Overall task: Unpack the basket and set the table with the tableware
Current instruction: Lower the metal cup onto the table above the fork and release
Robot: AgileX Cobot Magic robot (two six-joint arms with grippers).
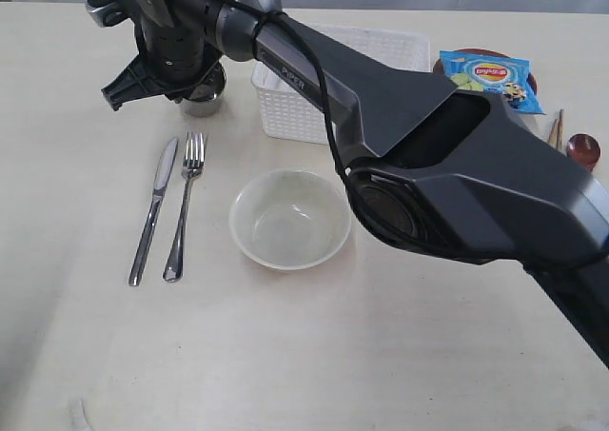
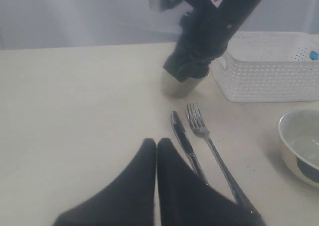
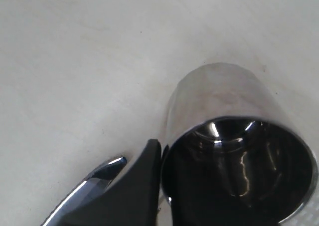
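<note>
Polished steel is what the right end effector (image 2: 187, 71) has to manage. It looks clamped on the thin wall of the cup (image 3: 224, 111) at the rim, with the cup down on the tabletop (image 1: 95, 336), just beside the basket (image 1: 285, 112) and beyond the tips of the knife (image 1: 154, 212) and fork (image 1: 184, 212). I'd say the placing is nearly done. The jaws should part only once the base sits flat, then lift straight up, since a smooth, round, light cup slides or tips at a nudge. The left end effector (image 2: 155, 142) is closed and empty. The bowl (image 1: 290, 219) is matte cream, and the basket is white perforated plastic.
</note>
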